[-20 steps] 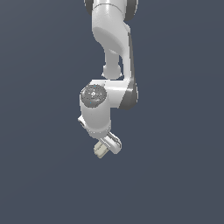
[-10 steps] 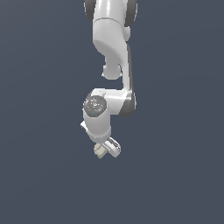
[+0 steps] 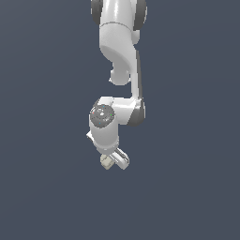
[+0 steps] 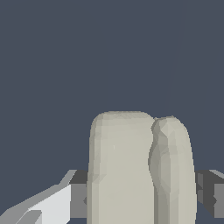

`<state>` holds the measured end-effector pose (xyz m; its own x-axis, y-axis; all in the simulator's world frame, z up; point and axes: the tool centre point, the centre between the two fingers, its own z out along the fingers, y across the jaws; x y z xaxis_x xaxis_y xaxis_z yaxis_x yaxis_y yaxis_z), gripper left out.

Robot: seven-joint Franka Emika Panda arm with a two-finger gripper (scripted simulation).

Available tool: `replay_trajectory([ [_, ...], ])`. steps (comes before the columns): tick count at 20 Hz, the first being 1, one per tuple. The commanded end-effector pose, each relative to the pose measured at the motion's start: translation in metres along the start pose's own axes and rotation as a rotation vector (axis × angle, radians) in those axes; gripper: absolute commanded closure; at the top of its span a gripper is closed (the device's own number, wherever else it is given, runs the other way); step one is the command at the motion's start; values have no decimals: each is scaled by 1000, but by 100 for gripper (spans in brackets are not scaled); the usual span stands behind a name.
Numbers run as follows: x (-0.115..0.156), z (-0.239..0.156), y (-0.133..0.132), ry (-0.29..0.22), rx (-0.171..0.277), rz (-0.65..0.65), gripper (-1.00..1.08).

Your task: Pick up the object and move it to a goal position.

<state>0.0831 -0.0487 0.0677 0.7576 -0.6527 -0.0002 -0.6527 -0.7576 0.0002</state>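
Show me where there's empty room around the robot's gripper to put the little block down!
Almost everywhere: plain dark grey runs on both sides of the arm and below the gripper in the exterior view. The only crowded spot is the gripper itself, shut on the beige block. No table edge or goal mark shows.

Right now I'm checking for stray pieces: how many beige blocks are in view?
1. The block sits in the hand at the arm's lower end; the wrist view shows it between the fingers. None elsewhere is visible.
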Motion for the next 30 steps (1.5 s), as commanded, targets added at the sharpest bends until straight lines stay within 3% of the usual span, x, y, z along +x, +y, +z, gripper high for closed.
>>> replay_trajectory([
  [1,0,0,0,0,0,0,108],
  [13,12,-6,12,0,0,0,108],
  [30,119,-55,109,0,0,-1,108],
])
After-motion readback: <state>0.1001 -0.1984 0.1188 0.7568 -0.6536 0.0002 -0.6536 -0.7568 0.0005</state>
